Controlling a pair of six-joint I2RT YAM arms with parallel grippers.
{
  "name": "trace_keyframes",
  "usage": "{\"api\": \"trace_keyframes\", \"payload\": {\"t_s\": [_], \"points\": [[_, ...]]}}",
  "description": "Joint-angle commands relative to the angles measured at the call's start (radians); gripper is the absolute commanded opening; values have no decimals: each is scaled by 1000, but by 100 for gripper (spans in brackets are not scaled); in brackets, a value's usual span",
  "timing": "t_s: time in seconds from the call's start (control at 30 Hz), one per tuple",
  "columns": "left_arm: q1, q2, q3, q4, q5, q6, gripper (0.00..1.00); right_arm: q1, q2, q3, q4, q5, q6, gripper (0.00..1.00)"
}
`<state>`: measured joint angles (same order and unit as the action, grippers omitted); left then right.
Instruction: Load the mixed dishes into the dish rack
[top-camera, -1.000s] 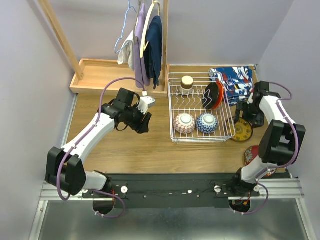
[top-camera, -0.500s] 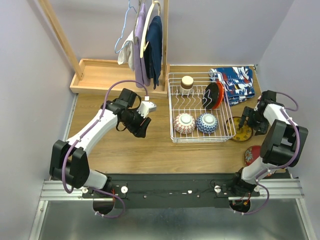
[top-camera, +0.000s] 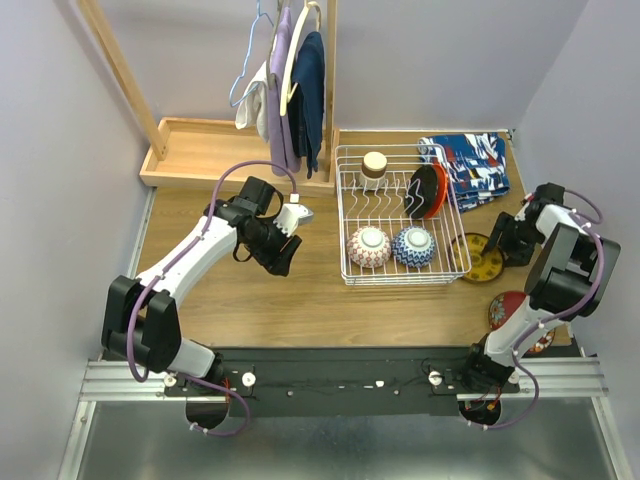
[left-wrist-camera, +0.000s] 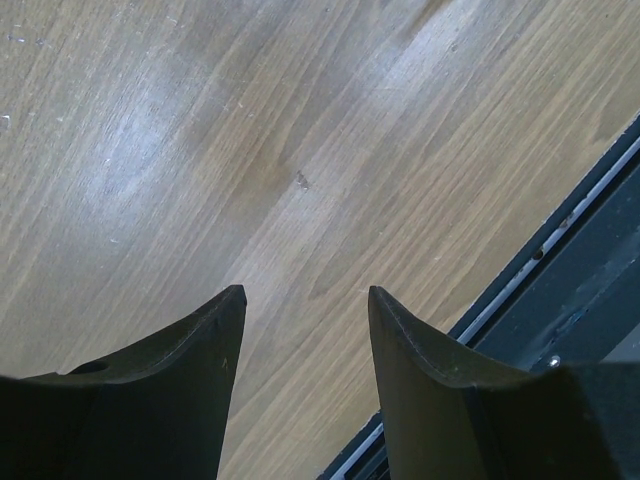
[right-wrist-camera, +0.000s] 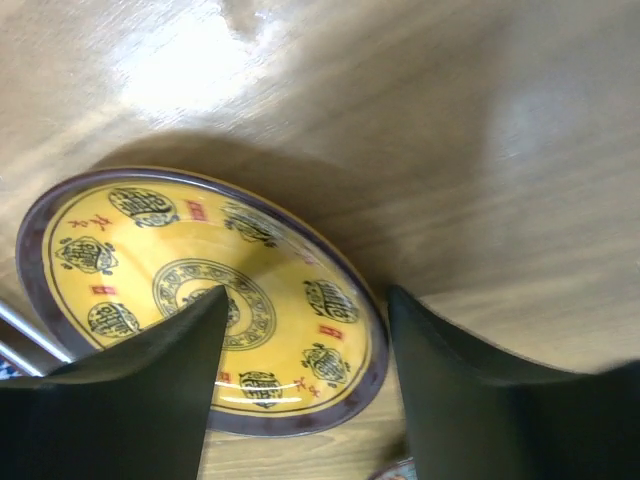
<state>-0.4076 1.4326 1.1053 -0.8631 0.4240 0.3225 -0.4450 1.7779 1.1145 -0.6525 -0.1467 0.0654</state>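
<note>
The right gripper has its jaws apart over the yellow plate, one finger above the plate's centre and the other outside its rim. The plate lies flat on the table just beside the dish rack. The left gripper hangs parted over the table.

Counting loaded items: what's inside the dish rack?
The dish rack holds a tan cup, a black plate upright beside an orange plate, a red-white bowl and a blue bowl. The black plate covers most of the orange one.

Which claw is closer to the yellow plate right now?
Right. The right claw straddles the rim of the plate; the left claw hangs over the table, beyond the rack.
</note>
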Motion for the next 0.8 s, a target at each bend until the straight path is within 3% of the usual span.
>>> {"api": "trace_keyframes", "payload": {"t_s": [0.0, 0.13, 0.17, 0.27, 0.37, 0.43, 0.77], "points": [[4, 9, 18, -1, -24, 13, 61, 2, 97, -39, -13, -194, 10, 62], [4, 5, 5, 10, -21, 10, 61, 2, 98, -36, -15, -183, 39, 46], [4, 2, 4, 10, -21, 10, 61, 2, 95, -32, -16, -185, 40, 35], [4, -11, -10, 16, -18, 7, 61, 2, 72, 7, -38, -188, 45, 16], [4, -27, -30, 35, -11, 0, 61, 2, 17, 60, -70, -175, 44, 5], [4, -40, -48, 56, -4, -11, 61, 2, -15, 90, -97, -160, 37, 1], [4, -77, -91, 134, 56, -63, 62, 3, -170, 274, -220, -103, 28, 0]]}}
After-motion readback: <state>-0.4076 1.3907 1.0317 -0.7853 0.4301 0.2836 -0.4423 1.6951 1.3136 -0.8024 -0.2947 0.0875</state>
